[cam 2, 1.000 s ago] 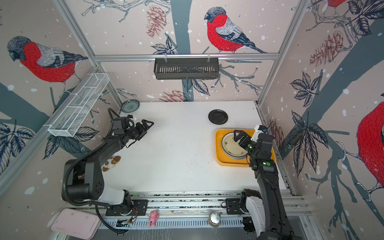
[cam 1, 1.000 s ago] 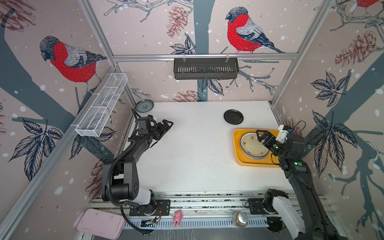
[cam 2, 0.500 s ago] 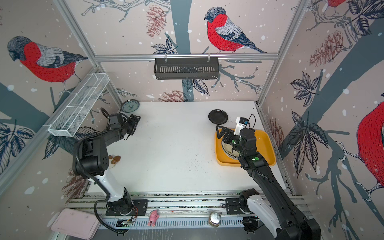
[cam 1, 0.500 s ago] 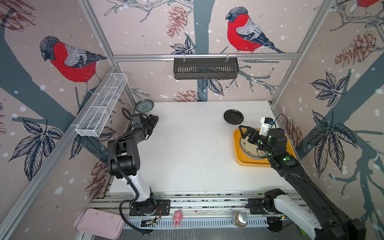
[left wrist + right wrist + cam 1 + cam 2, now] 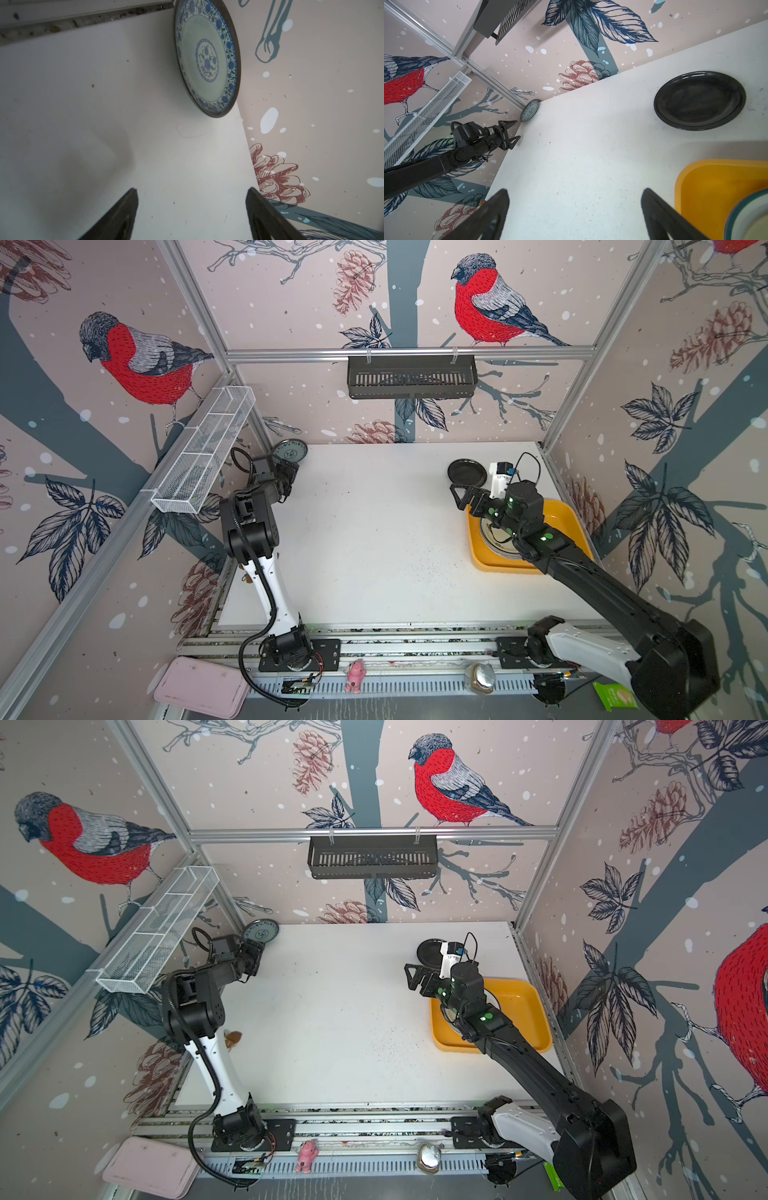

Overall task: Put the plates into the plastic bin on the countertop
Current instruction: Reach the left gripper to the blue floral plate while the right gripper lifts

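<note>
White tabletop [image 5: 374, 531], crumb-speckled. Yellow plastic bin [image 5: 571, 520] sits at its right edge w/ a stack of plates [image 5: 494, 541] inside, partly hidden by the right arm. Just beyond the bin a black plate [image 5: 467, 472] lies flat. In the far-left corner a blue-patterned plate [image 5: 207, 60] leans tilted. Empty right hand [image 5: 575, 189], jaws wide apart, hangs btw bin & black plate. Empty left hand [image 5: 191, 188], jaws apart, is near the blue-patterned plate, not touching.

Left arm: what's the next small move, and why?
Probably ease the left gripper forward to the blue-patterned plate, at its lower rim. Its jaws stand open and empty, short of the plate, which leans tilted against the wall at the countertop corner, not yet in the plastic bin.
</note>
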`<state>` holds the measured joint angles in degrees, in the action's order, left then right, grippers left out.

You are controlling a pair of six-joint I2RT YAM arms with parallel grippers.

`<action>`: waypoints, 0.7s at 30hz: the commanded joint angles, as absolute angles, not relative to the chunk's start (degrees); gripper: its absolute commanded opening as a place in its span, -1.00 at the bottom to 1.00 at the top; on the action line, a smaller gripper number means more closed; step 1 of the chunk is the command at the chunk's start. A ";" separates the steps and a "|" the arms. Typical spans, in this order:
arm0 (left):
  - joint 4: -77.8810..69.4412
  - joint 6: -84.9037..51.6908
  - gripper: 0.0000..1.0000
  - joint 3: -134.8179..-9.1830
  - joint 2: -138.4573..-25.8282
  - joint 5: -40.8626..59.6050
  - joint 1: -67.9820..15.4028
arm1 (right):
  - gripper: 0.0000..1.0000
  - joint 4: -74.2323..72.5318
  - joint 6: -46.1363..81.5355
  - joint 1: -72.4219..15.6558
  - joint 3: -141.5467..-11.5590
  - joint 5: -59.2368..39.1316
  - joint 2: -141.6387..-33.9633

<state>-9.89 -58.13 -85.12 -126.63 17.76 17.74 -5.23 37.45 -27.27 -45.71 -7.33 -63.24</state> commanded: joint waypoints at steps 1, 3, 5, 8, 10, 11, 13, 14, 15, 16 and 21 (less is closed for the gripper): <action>-9.50 -60.89 0.54 -89.16 -129.89 17.02 18.41 | 0.99 -7.41 36.98 -28.50 -47.22 -4.98 -65.01; -8.82 -61.60 0.44 -91.67 -132.06 16.73 18.63 | 0.99 -7.06 37.25 -28.91 -47.97 -4.45 -66.25; -7.95 -61.91 0.35 -94.41 -134.33 16.05 18.64 | 0.99 -6.68 37.60 -29.34 -48.70 -3.84 -67.26; -7.11 -63.18 0.20 -98.06 -138.17 16.30 18.68 | 0.99 -6.85 38.12 -29.72 -49.17 -2.82 -68.29; -6.49 -64.53 0.15 -100.30 -140.59 16.35 18.72 | 0.99 -6.49 38.23 -29.72 -49.75 -1.82 -69.12; -6.73 -65.40 0.11 -100.92 -141.61 16.14 18.71 | 0.99 -5.97 38.32 -29.75 -50.19 -1.20 -69.57; -7.63 -67.36 0.05 -101.16 -142.84 15.44 18.65 | 0.99 -5.42 38.49 -29.77 -50.89 -0.77 -70.29; -8.10 -68.20 0.05 -101.09 -143.36 15.00 18.70 | 0.99 -5.23 38.70 -29.76 -51.10 -0.55 -70.56; -8.65 -68.95 0.04 -101.00 -143.76 14.86 18.72 | 0.99 -5.16 38.82 -29.77 -51.23 -0.31 -70.74; -9.04 -69.66 0.05 -100.93 -144.19 14.56 18.72 | 0.99 -5.19 38.80 -29.75 -51.25 -0.13 -70.84; -10.67 -73.38 0.00 -98.96 -144.93 11.84 18.72 | 1.00 -3.70 38.59 -29.37 -51.78 2.55 -70.77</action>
